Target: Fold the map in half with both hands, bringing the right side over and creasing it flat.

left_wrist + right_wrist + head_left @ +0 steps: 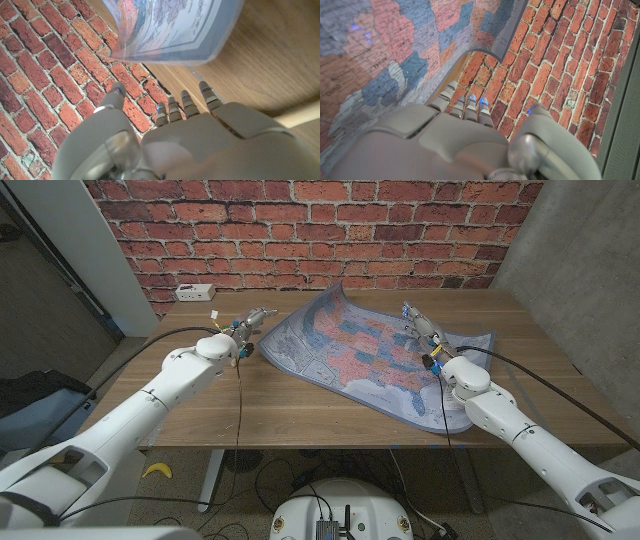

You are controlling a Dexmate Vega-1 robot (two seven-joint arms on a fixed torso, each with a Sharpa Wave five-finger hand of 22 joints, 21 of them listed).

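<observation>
A wooden worktop (300, 405) stood before a red brick wall (300, 230). A small white box (194, 291) sat at its far left corner. A yellow banana (156, 471) lay on the floor (190, 480) beneath, among cables (270, 476).

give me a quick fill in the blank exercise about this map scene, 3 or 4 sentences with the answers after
1. The map lies on a table made of ____.
2. The wall behind the table is built of red ____.
3. The left hand is beside the map's edge, and the ____ hand is over the map.
4. On the floor under the table's left side lies a yellow ____.

Missing words: wood; brick; right; banana
</observation>
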